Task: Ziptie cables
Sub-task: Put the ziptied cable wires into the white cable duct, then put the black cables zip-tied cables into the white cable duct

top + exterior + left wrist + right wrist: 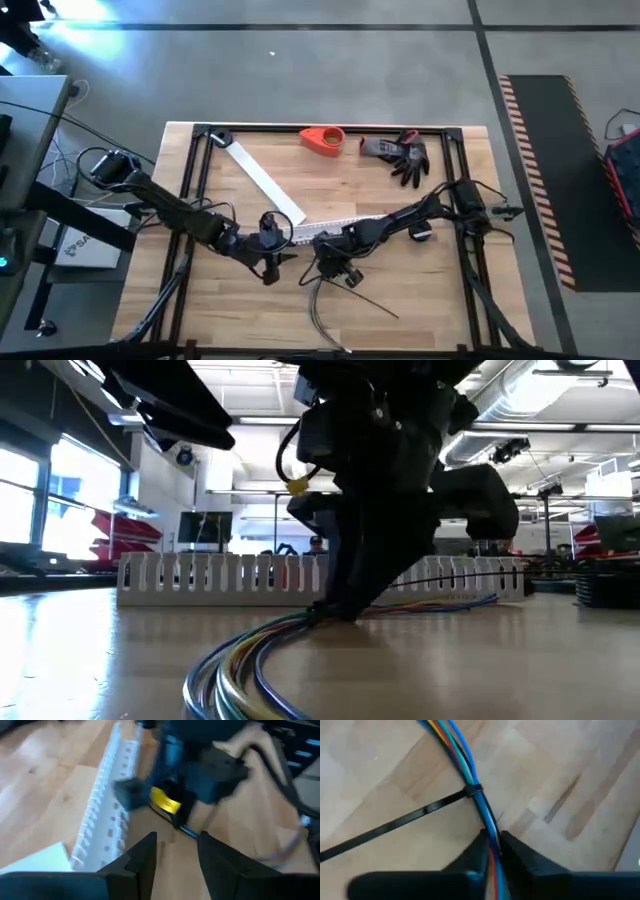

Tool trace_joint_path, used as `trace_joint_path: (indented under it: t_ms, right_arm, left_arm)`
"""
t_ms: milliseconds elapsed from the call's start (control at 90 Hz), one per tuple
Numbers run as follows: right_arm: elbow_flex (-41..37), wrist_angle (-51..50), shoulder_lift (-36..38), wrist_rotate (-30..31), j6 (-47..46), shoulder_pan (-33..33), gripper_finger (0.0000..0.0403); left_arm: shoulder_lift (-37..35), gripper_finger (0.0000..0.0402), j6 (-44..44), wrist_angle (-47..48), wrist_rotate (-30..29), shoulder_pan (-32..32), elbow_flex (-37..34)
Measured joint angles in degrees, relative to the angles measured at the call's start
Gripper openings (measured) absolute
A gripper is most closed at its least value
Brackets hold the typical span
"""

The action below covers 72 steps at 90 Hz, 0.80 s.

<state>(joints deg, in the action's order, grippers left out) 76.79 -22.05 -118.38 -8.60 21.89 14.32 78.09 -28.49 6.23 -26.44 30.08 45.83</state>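
- Nearest to you, at the table's 6 o'clock edge in the high view, you see the cables [330, 300] curve from the front edge up toward the table's centre. In the low view they show as a bundle of blue, green, yellow and other coloured wires [250, 660] sweeping across the wood.
- A black zip tie [395, 825] is looped around the bundle. Its long tail sticks out in the air above the table [440, 290], pointing away from the wires; in the high view you find it as a thin dark line toward 4 o'clock of the right gripper [375, 305].
- The right gripper [493, 845] sits at the table's centre, just on the 6 o'clock side of the white channel. Its jaws are clenched on the cables, a little way along the bundle from the tie's head.
- The left gripper [176, 852] is just beside it, at its 9 o'clock in the high view [272, 250]. You see its jaws released, with a clear gap between the fingers [145, 855] and nothing between them.
- Behind both grippers, the white slotted channel [330, 228] lies across the middle of the table. In the low view it stands as a comb-toothed wall [200, 575].
- Toward 11 o'clock, a flat white strip [262, 185] lies diagonally.
- Farthest from you, along the 12 o'clock edge, are an orange object [323, 140] and a grey and black glove [400, 155].
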Motion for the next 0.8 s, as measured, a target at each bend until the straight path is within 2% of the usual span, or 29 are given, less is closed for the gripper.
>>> trace_joint_path:
  t_ms: [189, 433, 500, 600, 689, 800]
  right_arm:
    - [0.0, -2.6, 6.2, 10.9, -12.3, 2.8, 0.0002]
    - [0.0, -6.7, 18.3, 30.3, -25.1, 7.2, 0.0]
    - [0.0, -8.1, 20.7, 35.6, -27.9, 8.3, 0.0]
    - [0.0, -9.8, 23.7, 41.5, -30.8, 10.1, 0.0]
    - [0.0, -9.8, 25.0, 42.4, -31.1, 11.1, 0.0]
    - [0.0, -9.9, 24.4, 37.9, -32.2, 11.4, 0.0]
  left_arm:
    - [0.0, 0.0121, -0.5, 0.1, -4.5, 3.1, 0.5]
    - [0.0, 0.0133, 4.1, -5.4, 0.7, 3.7, 0.5]
    - [0.0, 0.0135, 4.8, -5.9, -1.3, 3.3, 0.5]
    - [0.0, 0.0136, 5.0, -6.4, -8.0, 3.1, 0.2]
    - [0.1, 0.0136, 3.4, -6.4, -10.0, 2.1, -0.6]
    - [0.3, 0.0136, 1.1, -6.5, -6.9, 1.1, -1.1]
